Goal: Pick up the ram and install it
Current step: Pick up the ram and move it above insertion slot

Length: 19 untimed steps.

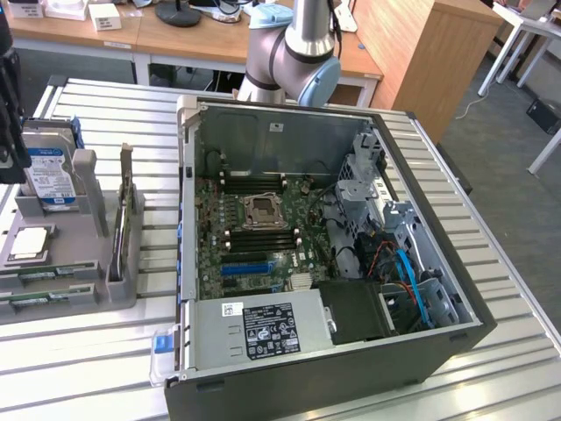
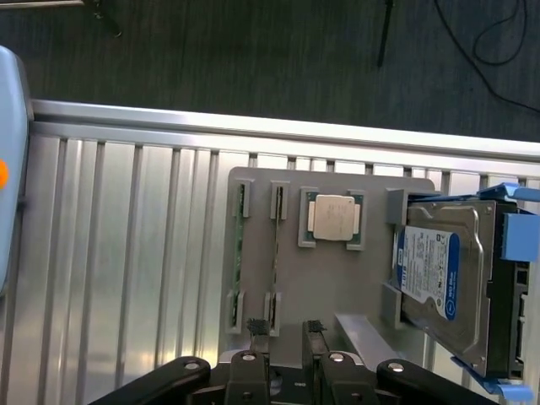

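STICKS IN THE RACK: My claw (image 2: 285,326) hangs over the grey holder (image 2: 337,287) with its fingers (image 2: 256,331) spread, nothing pinched between them and bare holder showing in the gap. Two green sticks stand on edge in the holder's clips. The inner ram stick (image 2: 276,253) ends closest to my fingertips, and the outer ram stick (image 2: 240,253) runs parallel beside it, one slot farther from the silver processor chip (image 2: 332,218). A blue-labelled hard drive (image 2: 439,274) leans in its cradle on the processor's other side. In the exterior view the holder rests on the slatted metal table (image 1: 88,368) at nine o'clock from the open computer case (image 1: 456,338). Both sticks lie along the holder's six o'clock edge, well apart from the motherboard (image 1: 254,230) inside the case. My arm (image 1: 294,53) rises at the case's twelve o'clock.
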Tool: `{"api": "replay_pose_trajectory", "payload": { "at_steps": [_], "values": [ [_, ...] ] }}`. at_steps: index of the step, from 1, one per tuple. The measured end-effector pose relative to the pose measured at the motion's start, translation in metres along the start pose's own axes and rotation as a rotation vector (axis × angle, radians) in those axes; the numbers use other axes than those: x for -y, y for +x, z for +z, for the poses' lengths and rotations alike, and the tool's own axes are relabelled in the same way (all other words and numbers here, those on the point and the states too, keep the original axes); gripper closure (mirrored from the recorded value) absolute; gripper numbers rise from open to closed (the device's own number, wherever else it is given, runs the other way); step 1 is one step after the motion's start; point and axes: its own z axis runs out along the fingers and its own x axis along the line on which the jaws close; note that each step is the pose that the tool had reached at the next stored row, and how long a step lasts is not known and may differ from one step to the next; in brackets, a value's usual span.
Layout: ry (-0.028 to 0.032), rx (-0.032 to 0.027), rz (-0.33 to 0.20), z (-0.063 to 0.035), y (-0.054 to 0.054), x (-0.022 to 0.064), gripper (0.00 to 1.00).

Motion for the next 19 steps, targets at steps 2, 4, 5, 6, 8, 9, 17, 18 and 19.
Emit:
{"api": "replay_pose_trajectory", "payload": {
  "at_steps": [2, 4, 5, 6, 8, 9, 17, 18, 19],
  "values": [
    [0.0000, 0.0000, 0.000, 0.0036, 0.000, 0.0001, 0.70],
    [0.0000, 0.0000, 0.000, 0.0072, 0.000, 0.0001, 0.70],
    [0.0000, 0.0000, 0.000, 0.0090, 0.000, 0.0002, 0.70],
    [0.0000, 0.0000, 0.000, 0.0108, 0.000, 0.0002, 0.70],
    [-0.0001, 0.0000, 0.000, 0.0145, 0.000, 0.0002, 0.70],
    [0.0000, 0.0000, 0.000, 0.0164, 0.000, 0.0003, 0.70],
    [0.0000, 0.0000, 0.000, 0.0309, 0.000, 0.0005, 0.70],
    [0.0000, 0.0000, 0.000, 0.0327, 0.000, 0.0006, 0.70],
    [0.0000, 0.0000, 0.000, 0.0345, 0.000, 0.0006, 0.70]
  ]
}}
